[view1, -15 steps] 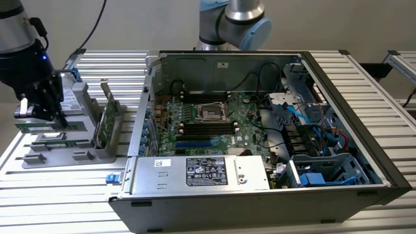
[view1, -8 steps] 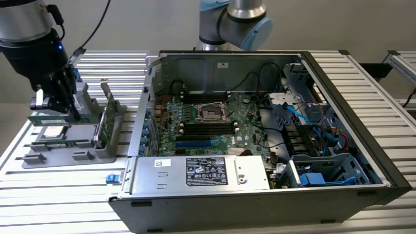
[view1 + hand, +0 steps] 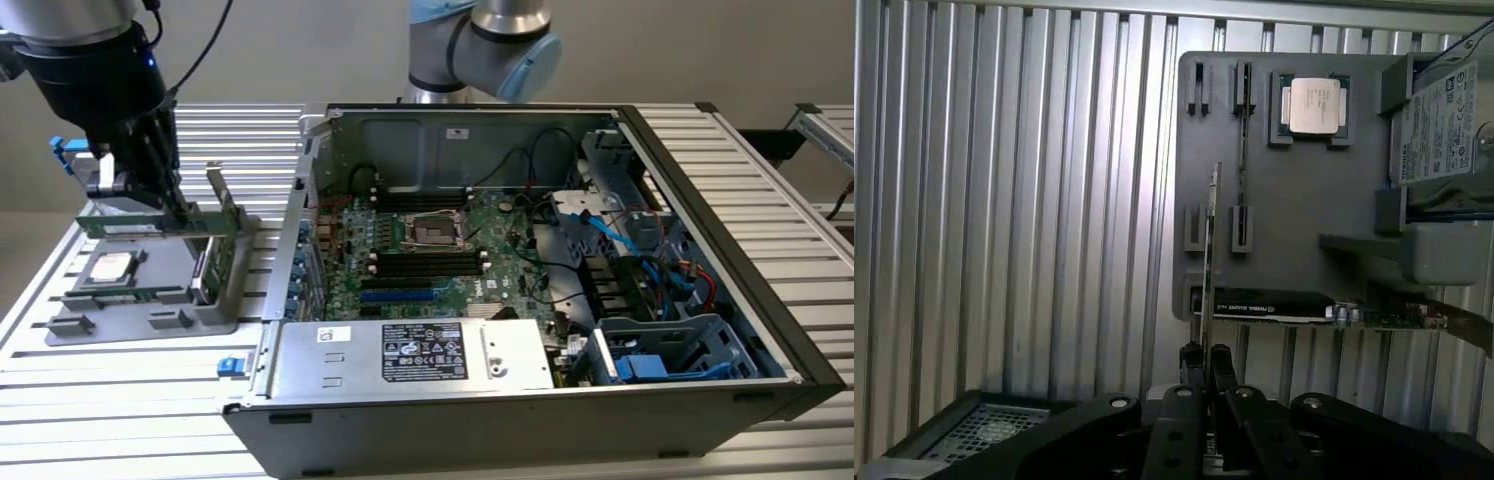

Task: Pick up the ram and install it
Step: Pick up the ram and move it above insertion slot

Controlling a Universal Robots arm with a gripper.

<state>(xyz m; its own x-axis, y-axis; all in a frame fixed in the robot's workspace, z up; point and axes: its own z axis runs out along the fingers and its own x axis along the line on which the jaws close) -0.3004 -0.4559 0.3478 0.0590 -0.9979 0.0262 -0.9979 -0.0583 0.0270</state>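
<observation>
My gripper (image 3: 138,205) hangs over the grey holder tray (image 3: 80,325) at the exterior view's left, shut on the ram (image 3: 123,226). The ram is a long thin green stick, held level and lifted clear of the tray's slots. In the wrist view the ram (image 3: 1211,260) shows edge-on as a thin line running out from between the black fingers (image 3: 1189,365) of the gripper (image 3: 1206,375). The open computer case (image 3: 747,250) lies to the exterior view's right, with the motherboard (image 3: 467,285) and its black memory slots (image 3: 427,262) exposed.
On the tray sit a processor chip (image 3: 111,268), an upright green expansion card (image 3: 220,240) and a hard drive (image 3: 1449,120) with blue rails. The power supply box (image 3: 414,355) fills the case's near side. Cables (image 3: 607,225) crowd the case's right part.
</observation>
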